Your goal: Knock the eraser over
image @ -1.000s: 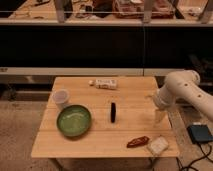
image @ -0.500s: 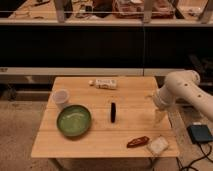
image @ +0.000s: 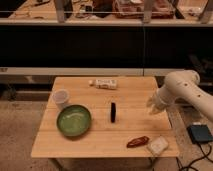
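Note:
The eraser [image: 113,112] is a small thin black block standing upright on edge near the middle of the wooden table [image: 100,140]. My gripper [image: 153,105] hangs at the end of the white arm [image: 184,90] over the table's right side. It is to the right of the eraser, apart from it, and holds nothing that I can see.
A green bowl [image: 74,120] sits left of the eraser, with a white cup [image: 61,98] behind it. A white bottle [image: 104,83] lies at the back edge. A reddish-brown item [image: 137,142] and a whitish square pad [image: 157,145] lie at the front right.

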### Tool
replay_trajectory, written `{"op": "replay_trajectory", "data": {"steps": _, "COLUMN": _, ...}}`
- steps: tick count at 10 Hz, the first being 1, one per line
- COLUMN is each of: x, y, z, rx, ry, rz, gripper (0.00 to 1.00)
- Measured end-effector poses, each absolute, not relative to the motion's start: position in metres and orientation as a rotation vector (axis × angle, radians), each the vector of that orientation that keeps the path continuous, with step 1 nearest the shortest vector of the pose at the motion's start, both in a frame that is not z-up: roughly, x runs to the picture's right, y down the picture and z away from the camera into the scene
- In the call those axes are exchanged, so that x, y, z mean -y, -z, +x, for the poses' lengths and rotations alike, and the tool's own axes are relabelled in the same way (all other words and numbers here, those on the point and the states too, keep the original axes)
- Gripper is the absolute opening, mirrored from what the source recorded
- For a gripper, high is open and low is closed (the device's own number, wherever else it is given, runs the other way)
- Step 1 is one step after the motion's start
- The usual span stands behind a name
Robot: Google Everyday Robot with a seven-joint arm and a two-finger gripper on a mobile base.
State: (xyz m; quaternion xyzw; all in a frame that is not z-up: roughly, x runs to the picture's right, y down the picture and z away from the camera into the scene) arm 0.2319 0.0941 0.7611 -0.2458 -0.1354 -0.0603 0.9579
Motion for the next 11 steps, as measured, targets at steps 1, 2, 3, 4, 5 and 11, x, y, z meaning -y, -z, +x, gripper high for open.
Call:
{"op": "replay_trajectory", "data": {"steps": 1, "x": -0.083, "y": -0.770, "z": 0.204, "rx": 0.320, "ry": 0.128, "rz": -0.472, "gripper": 0.16}}
{"op": "replay_trajectory", "data": {"steps": 2, "x": -0.074, "y": -0.781, "z": 0.176, "rx": 0.363, "ry": 0.134, "rz": -0.440, "gripper": 0.05}}
{"op": "replay_trajectory", "data": {"steps": 3, "x": -0.071, "y": -0.791, "z": 0.161, "rx": 0.380, "ry": 0.142, "rz": -0.425, "gripper": 0.01}}
{"op": "replay_trajectory", "data": {"steps": 4, "x": -0.070, "y": -0.805, "z": 0.144, "rx": 0.387, "ry": 0.160, "rz": -0.412, "gripper": 0.00}}
{"op": "replay_trajectory", "data": {"steps": 5, "x": -0.076, "y": -0.825, "z": 0.136, "rx": 0.363, "ry": 0.182, "rz": -0.409, "gripper": 0.00}}
{"op": "replay_trajectory", "data": {"steps": 11, "x": -0.100, "y": -0.866, "z": 0.138, "rx": 0.196, "ry": 0.253, "rz": -0.416, "gripper": 0.00}}
